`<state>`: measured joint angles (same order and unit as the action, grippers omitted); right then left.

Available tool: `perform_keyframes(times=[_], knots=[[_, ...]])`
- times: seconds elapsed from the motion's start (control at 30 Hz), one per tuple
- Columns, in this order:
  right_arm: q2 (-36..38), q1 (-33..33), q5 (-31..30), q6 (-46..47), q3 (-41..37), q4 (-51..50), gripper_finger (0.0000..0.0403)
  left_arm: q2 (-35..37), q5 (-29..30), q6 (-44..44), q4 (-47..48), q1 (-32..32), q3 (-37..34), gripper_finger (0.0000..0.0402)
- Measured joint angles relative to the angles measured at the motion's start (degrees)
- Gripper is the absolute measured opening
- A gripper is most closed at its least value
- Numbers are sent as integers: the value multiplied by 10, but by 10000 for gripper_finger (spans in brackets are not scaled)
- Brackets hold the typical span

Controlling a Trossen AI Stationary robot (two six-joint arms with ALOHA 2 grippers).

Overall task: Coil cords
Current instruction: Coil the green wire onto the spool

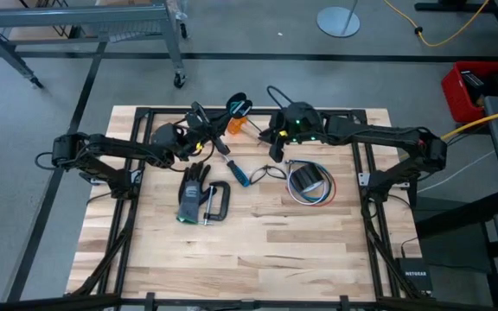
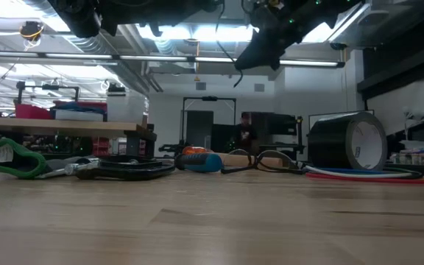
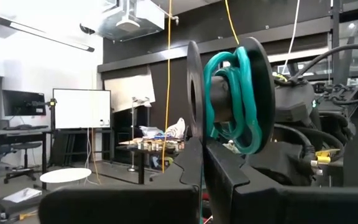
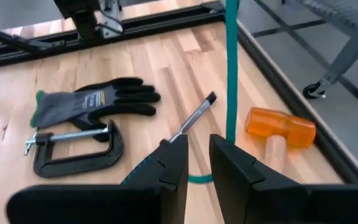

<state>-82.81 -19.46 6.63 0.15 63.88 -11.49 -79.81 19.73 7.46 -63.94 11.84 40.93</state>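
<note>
Overhead, the wooden table (image 1: pixel 258 233) carries both arms reaching toward its far edge. The left gripper (image 3: pixel 201 155) is clenched on a black spool (image 3: pixel 229 93) wound with the teal-green cord (image 3: pixel 241 93), held up off the table; in the high view that spool (image 1: pixel 239 106) sits between the two grippers. The right gripper (image 4: pixel 194 158) hovers above the far edge with its fingers narrowly apart. A strand of the teal-green cord (image 4: pixel 231 68) runs down just past those fingers, but whether they pinch it is hard to make out.

A roll of dark tape (image 1: pixel 305 180) stands on the right, and the bundle of red, white and blue wires (image 1: pixel 318 194) loops around its base. From table height the tape (image 2: pixel 348 143) hides only a little of that bundle. A pair of black-framed glasses (image 1: pixel 271 171) lies beside it, partly lost against the tools.

A black C-clamp (image 1: pixel 216 203) touches a grey-black glove (image 1: pixel 193 192) near the middle. A blue-handled screwdriver (image 1: pixel 239 171) lies between clamp and tape. An orange-headed mallet (image 4: pixel 278 127) rests at the far edge, its handle partly cut off behind the right finger.
</note>
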Motion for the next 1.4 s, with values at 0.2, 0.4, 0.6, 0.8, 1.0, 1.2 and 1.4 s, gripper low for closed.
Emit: perform_keyframes(times=[0.2, 0.4, 0.6, 0.8, 1.0, 1.2, 1.4], knots=[[0, 0, -21, -4, 0, 16, 69, 0, 0, 2, 3, 0, 0, 0], [0, 0, -21, -4, 0, 16, 69, 0, 15, 18, 5, 3, 0, 0], [0, 0, -22, -4, 0, 16, 69, 0, 16, 20, 9, 3, 0, 0], [0, 0, -67, -5, 0, 16, 69, 0, 17, 17, 20, 3, 0, 0], [0, 0, -71, -5, 0, 16, 69, 0, 17, 15, 20, 3, 0, 0], [0, 0, -71, -5, 0, 16, 69, 0, 17, 12, 16, 2, 0, 0], [0, 0, -71, -3, 0, 16, 69, 0, 17, -11, 15, 2, 0, 0]])
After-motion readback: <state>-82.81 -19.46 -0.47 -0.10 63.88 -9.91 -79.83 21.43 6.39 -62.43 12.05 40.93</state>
